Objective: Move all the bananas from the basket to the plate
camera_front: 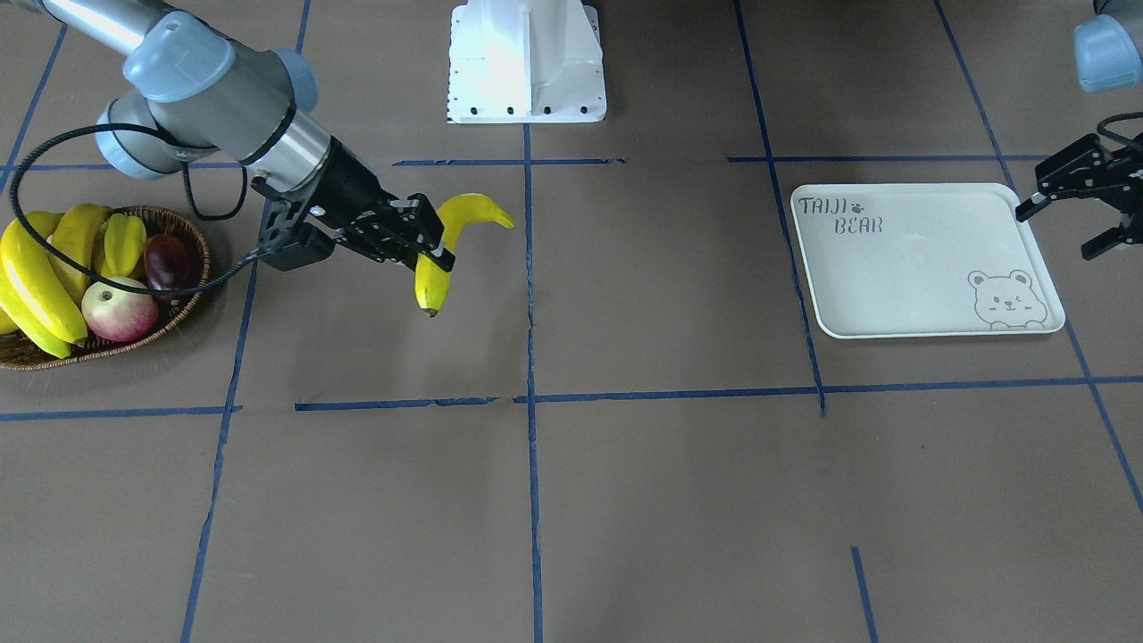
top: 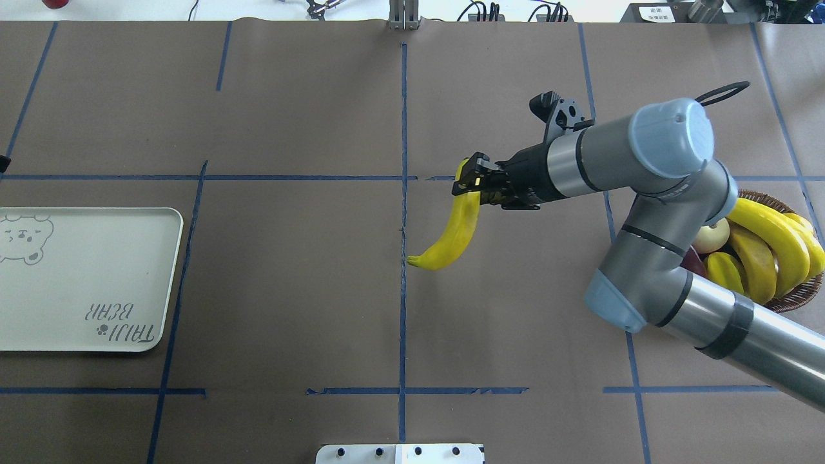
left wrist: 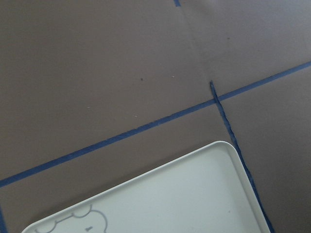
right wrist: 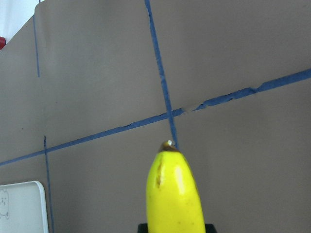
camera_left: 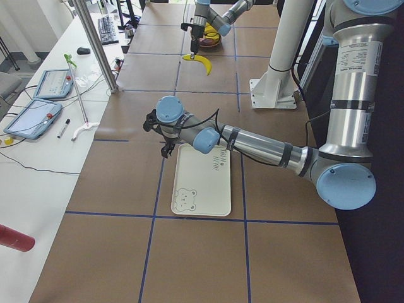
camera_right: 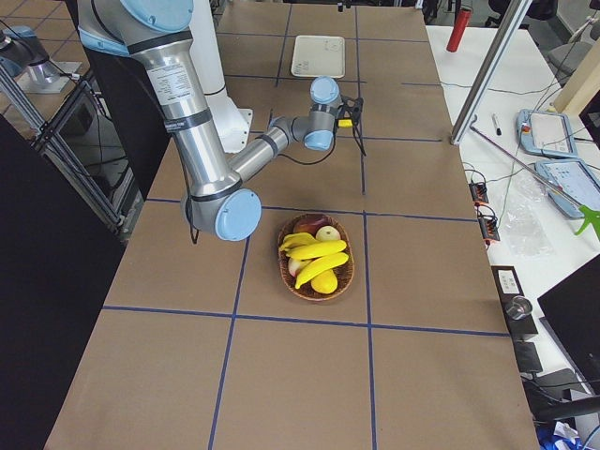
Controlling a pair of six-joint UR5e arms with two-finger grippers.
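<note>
My right gripper (camera_front: 430, 248) is shut on one yellow banana (camera_front: 475, 211) and holds it above the brown table, between the basket and the table's middle. It also shows in the overhead view (top: 454, 235) and fills the bottom of the right wrist view (right wrist: 175, 194). The dark wicker basket (camera_front: 202, 243) holds three more bananas (camera_front: 36, 277). The cream plate (camera_front: 920, 259) with the bear drawing holds nothing. My left gripper (camera_front: 1058, 234) is open and empty just beyond the plate's outer edge.
An apple (camera_front: 119, 308), a yellow-green star fruit (camera_front: 123, 243) and a dark red fruit (camera_front: 168, 261) also lie in the basket. The white robot base (camera_front: 527, 62) stands at the table's robot side. Blue tape lines cross the brown table cover.
</note>
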